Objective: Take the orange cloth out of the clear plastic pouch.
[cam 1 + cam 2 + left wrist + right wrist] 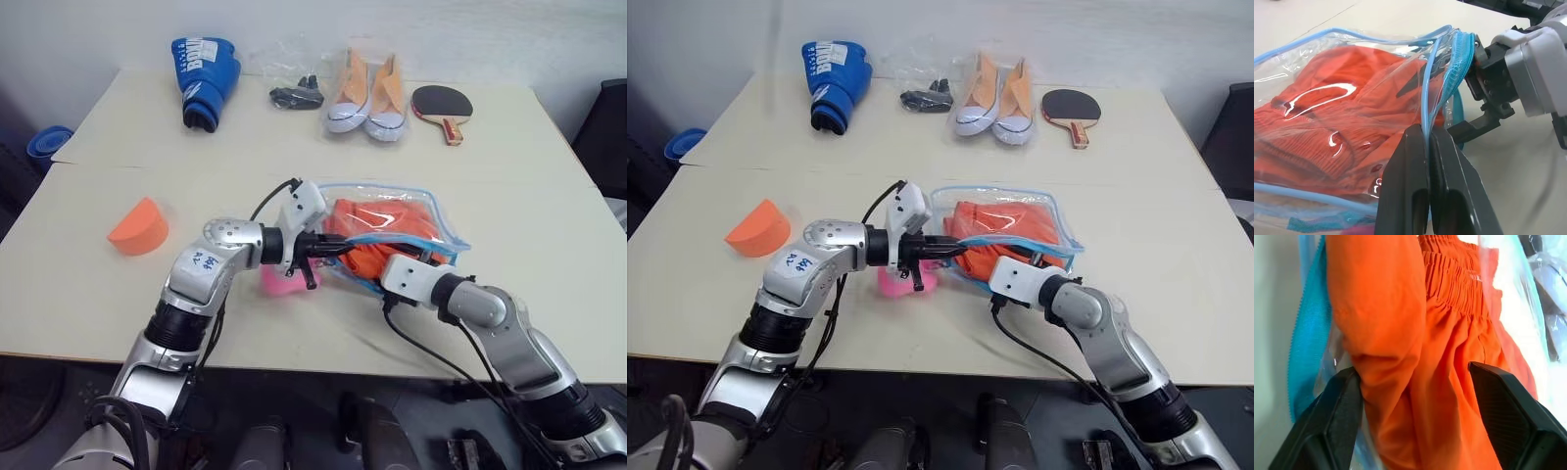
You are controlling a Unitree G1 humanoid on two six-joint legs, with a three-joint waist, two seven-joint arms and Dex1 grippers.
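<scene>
1. A pale table (88, 274) holds the clear plastic pouch (443, 227) near its front edge, just right of centre. The pouch's open, blue-edged mouth faces the robot.
2. The orange cloth (392, 227) is still inside the pouch, bunched up, with a fold bulging out at the mouth.
3. The left gripper (1427, 161) reaches in from about 9 o'clock of the pouch. Its fingers are pressed together, pinching the blue rim of the upper pouch wall and holding the mouth raised.
4. The right gripper (1415, 396) comes in from about 5 o'clock. Its fingers are spread wide, one on each side of the bulging cloth fold, not yet squeezing it.
5. The step in hand appears to be seizing the cloth at the opening.
6. Next, the right fingers likely need to close on fabric alone, not plastic, then draw it back toward 6 o'clock while the left keeps the rim pinned.
</scene>
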